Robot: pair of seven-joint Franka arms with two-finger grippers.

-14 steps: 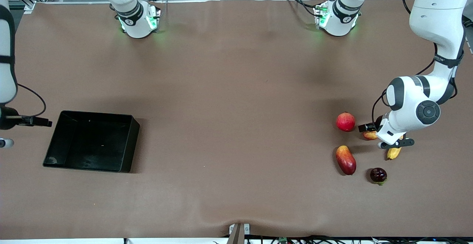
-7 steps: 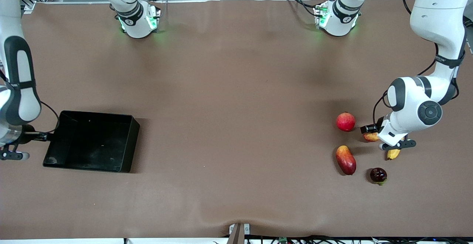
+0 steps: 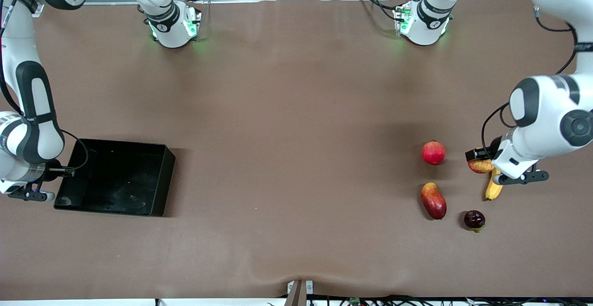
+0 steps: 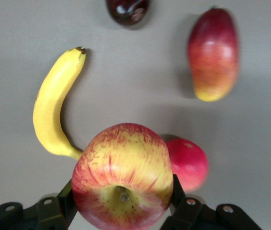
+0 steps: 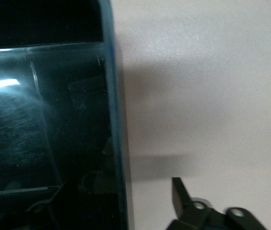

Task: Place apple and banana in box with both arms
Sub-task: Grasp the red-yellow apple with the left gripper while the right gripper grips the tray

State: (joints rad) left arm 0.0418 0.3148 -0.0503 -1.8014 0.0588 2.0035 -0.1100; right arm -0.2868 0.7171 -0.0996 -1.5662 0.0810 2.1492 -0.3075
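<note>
Toward the left arm's end of the table, lifted the apple [image 4: 122,176] clear of the cloth in the left gripper [image 4: 121,203], fingers clamped on its two sides, stem end turned to the wrist camera. Hung it over the spot beside the banana [image 3: 494,187], which lay flat and untouched on the table [image 3: 296,125], apart from the raised fruit. Left three other fruits alone: an evenly red round one [image 3: 433,152], a red-yellow mango [image 3: 433,200] nearer the front camera, and a dark round fruit [image 3: 474,219] nearer still.

At the right arm's end, kept the box [image 3: 153,199] empty, nothing showing on its glossy black floor. Parked the right gripper [image 3: 28,194] over the box's side wall, low over the table; its fingers stood open, one on each side of the wall, only the outer one showing clearly in the right wrist view next to the wall.

Judged the task barely begun: apple grasped and raised but well apart from the box, a full table length to carry or hand across. Banana not yet picked up. Neither fruit delivered.
</note>
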